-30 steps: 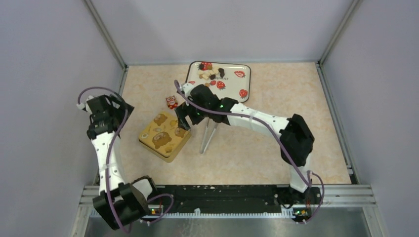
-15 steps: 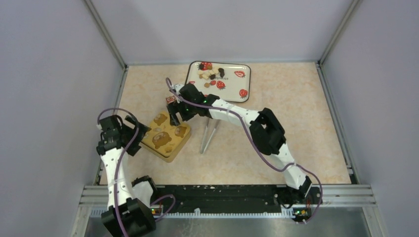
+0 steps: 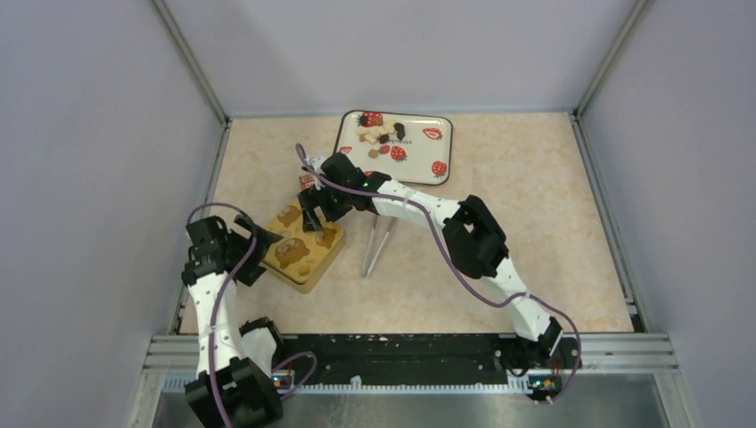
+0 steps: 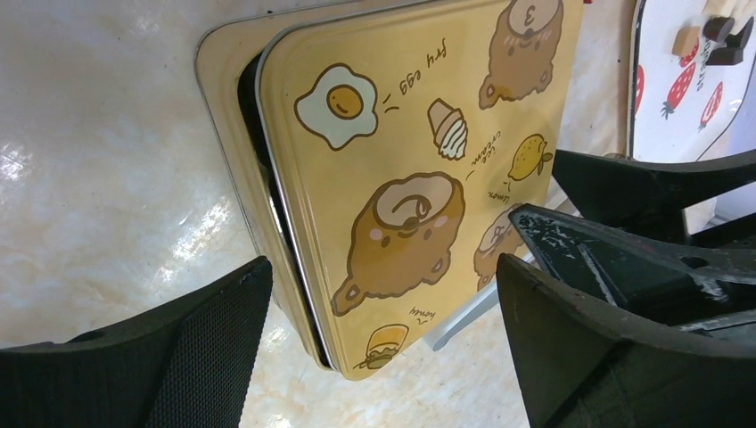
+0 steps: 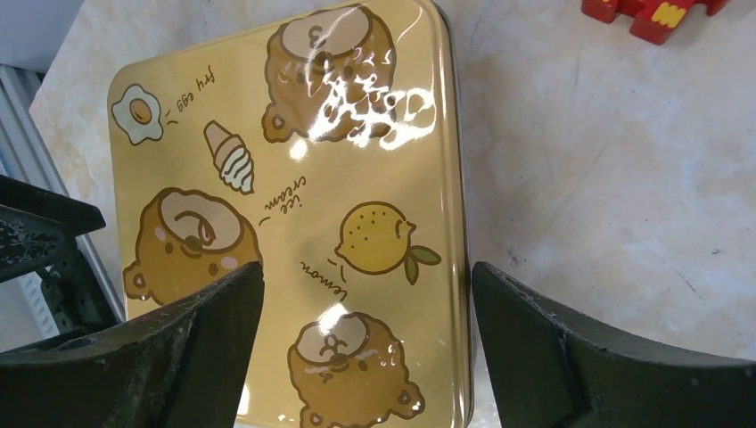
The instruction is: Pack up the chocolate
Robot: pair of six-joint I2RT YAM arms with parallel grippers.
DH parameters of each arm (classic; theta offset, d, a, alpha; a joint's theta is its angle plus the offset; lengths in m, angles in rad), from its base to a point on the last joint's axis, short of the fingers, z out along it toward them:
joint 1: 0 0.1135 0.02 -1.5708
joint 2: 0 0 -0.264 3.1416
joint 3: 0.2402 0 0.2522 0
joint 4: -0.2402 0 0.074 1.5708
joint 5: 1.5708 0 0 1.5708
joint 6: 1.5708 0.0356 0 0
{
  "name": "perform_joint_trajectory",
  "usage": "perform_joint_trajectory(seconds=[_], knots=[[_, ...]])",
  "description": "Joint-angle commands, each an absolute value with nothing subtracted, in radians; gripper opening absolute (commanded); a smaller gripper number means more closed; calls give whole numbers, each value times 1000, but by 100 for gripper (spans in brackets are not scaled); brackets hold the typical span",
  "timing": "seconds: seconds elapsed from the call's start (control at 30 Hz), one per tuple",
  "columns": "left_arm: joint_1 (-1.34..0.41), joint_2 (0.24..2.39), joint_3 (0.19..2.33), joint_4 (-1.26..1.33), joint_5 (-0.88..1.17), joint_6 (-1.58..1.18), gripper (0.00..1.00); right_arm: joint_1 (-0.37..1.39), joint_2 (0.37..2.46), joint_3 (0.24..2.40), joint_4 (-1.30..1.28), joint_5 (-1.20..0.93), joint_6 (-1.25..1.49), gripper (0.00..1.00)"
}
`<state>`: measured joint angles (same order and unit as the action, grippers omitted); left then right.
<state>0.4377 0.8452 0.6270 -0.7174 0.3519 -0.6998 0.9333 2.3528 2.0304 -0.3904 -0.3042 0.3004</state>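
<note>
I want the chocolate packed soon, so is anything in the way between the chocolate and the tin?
Yes. The yellow bear lid covers the tin, slightly askew, so it must come off first. The chocolate lies on the strawberry tray, farther back. The left fingers and right fingers stand open at the lid, gripping nothing.

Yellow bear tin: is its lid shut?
Covered but not shut: the lid sits skewed on the base, a dark gap showing along one edge.
</note>
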Motion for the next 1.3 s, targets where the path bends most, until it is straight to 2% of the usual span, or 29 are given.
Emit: perform_joint_trajectory(seconds=[0.0, 0.37, 0.7, 0.87, 1.03, 1.27], knots=[[443, 842, 645, -671, 365, -698, 99, 934, 2370, 2074, -371, -350, 316, 84], [443, 873, 635, -668, 323, -681, 99, 953, 2333, 2016, -333, -362, 286, 83], [443, 818, 702, -757, 260, -664, 99, 982, 2327, 2016, -336, -359, 250, 82], [443, 832, 727, -758, 301, -671, 99, 999, 2328, 2021, -351, -324, 230, 82], [443, 851, 734, -665, 423, -683, 99, 1003, 2309, 2008, -361, -245, 216, 84], [443, 920, 681, -485, 449, -724, 99, 1002, 2281, 1992, -352, -234, 215, 85]])
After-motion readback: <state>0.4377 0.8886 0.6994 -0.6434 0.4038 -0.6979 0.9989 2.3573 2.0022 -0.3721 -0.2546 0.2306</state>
